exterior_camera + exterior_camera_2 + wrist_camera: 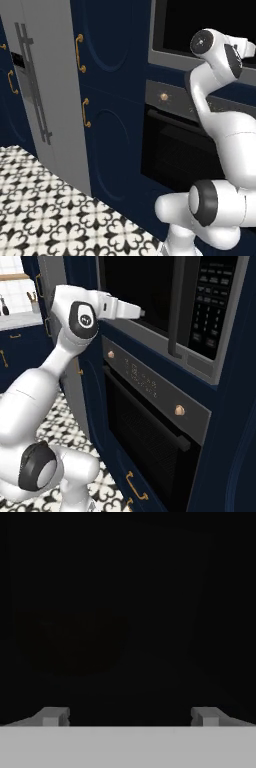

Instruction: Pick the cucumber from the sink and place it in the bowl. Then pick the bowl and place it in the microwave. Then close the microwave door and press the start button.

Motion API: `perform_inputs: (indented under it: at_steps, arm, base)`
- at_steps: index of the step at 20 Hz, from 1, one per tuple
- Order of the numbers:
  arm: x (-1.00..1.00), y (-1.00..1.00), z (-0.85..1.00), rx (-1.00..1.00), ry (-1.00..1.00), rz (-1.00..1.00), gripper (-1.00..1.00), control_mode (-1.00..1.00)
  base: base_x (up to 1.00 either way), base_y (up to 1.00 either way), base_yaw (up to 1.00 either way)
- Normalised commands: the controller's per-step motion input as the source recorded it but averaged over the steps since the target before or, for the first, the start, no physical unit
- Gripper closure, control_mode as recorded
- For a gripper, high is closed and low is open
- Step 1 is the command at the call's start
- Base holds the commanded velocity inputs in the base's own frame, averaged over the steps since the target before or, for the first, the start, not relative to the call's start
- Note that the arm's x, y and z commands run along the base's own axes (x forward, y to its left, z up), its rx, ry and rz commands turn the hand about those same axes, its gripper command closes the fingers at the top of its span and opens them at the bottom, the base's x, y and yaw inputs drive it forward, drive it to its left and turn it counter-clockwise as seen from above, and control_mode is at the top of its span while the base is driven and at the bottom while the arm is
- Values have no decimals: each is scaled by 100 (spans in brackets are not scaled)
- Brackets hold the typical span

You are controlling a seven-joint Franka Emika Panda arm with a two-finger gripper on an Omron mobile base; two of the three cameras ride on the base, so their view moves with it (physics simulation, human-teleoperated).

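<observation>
The microwave [150, 343] is a black-fronted box in a grey frame, set in the navy cabinet wall above the oven; its left part shows in the left base view [170, 54]. My white wrist [125, 308] reaches level into its dark front, and the fingers are lost in the blackness there. In the hand view my gripper [130, 716] is open, its tips far apart with nothing between them. Ahead and to the left a dim rounded shape, seemingly the bowl [75, 642], sits in the dark. The cucumber is hidden and the sink is out of view. How the microwave door stands I cannot tell.
A dark vertical handle bar [176, 316] and a button panel [210, 301] lie to the right of the wrist. Below is the black oven [150, 421] with round knobs and a bar handle. A grey fridge [45, 90] stands to the left, over patterned floor tiles [50, 215].
</observation>
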Motion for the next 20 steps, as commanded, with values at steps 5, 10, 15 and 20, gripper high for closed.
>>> perform_inputs:
  at_steps: [5,10,15,20]
  arm:
    - [-80,28,24,0,-21,0,-100,-100]
    - [-78,41,20,0,-2,4,100,-100]
    - [-98,18,0,-1,-15,5,100,-100]
    - [-94,-25,0,1,-24,0,100,-100]
  base:
    - [0,0,0]
    - [0,0,0]
    - [0,0,0]
    - [0,0,0]
